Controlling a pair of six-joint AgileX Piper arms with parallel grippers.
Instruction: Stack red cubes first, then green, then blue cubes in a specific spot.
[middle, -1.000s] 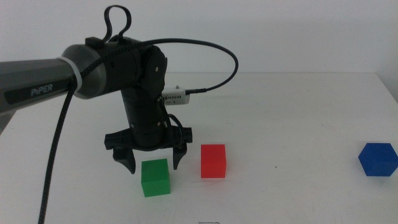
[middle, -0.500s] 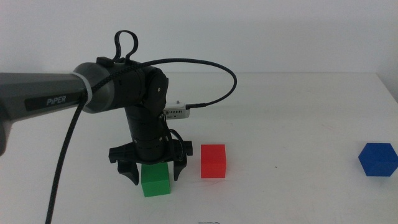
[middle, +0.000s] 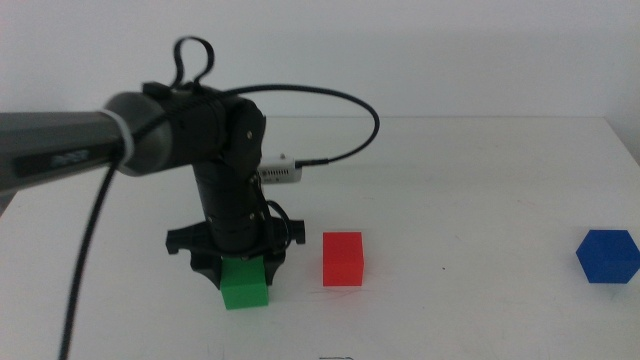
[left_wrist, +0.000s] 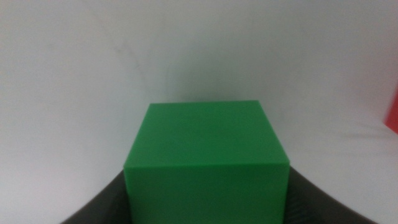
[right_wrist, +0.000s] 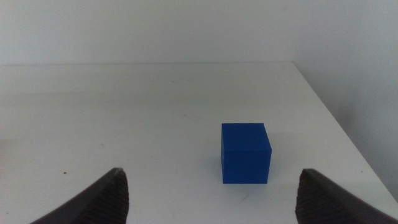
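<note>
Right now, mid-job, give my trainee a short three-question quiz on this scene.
1. True or false: the green cube is stacked on the red cube.
2. Which gripper is at the green cube? A) left gripper B) right gripper
3. Fill in: the right wrist view looks at the ____ cube.

Key:
1. False. The green cube is held just off the white table, apart from the red one.
2. A. Its jaws flank the green cube and grip it.
3. Blue. The right gripper's jaws stand wide open, short of it.
</note>
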